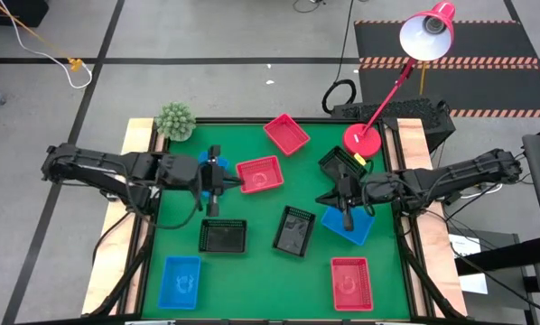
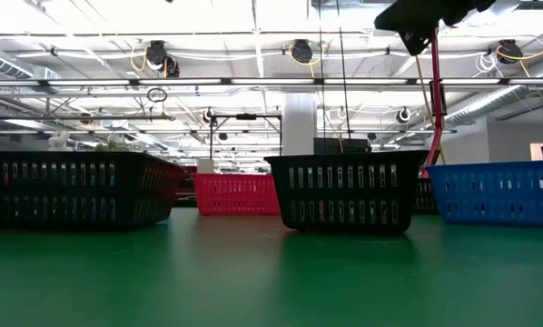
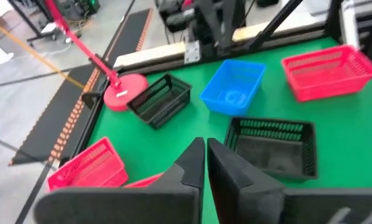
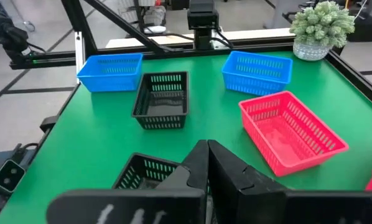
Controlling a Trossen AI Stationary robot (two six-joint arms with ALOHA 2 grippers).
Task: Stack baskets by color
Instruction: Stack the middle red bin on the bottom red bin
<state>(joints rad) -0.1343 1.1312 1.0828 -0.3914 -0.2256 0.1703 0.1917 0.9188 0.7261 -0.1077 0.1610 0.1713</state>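
Along the desk's near edge, a blue basket (image 1: 181, 280) and a red basket (image 1: 351, 283) are lying lengthwise near-to-far, both empty. Mid-desk, one black basket (image 1: 223, 236) is lying crosswise and another (image 1: 294, 230) lengthwise. The right gripper (image 1: 327, 199), clenched on nothing, is hovering beside a tilted blue basket (image 1: 353, 227). The left gripper (image 1: 234, 182), clenched empty, is hanging beside a red basket (image 1: 259, 174).

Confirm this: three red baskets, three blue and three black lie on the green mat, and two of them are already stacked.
Wrong on stacking. The high view shows every basket lying singly on the green mat, none stacked; the colour counts hold.
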